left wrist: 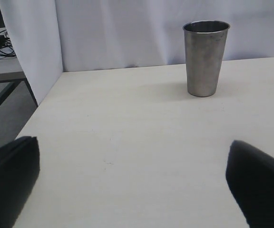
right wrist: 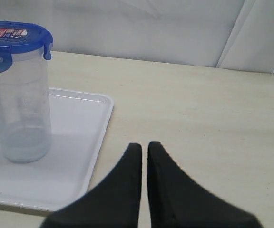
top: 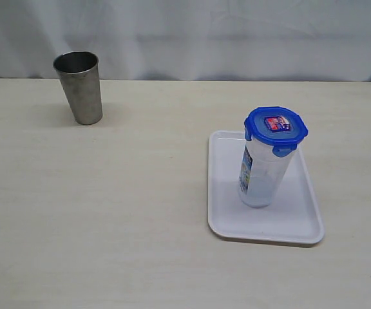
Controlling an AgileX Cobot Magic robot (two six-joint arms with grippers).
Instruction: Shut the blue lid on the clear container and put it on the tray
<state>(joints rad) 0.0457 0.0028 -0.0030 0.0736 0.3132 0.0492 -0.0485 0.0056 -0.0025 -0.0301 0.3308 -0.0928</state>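
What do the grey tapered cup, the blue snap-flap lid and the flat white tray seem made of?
Grey tapered cup: likely steel, dull mottled sheen. Blue snap-flap lid: glossy plastic, moulded flaps. Flat white tray: probably smooth plastic, soft rounded rim.

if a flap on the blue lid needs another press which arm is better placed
Right, probably. The right claw, shut, points near the tray with the clear container and blue lid standing on it. The left claw, open, faces only the steel cup.
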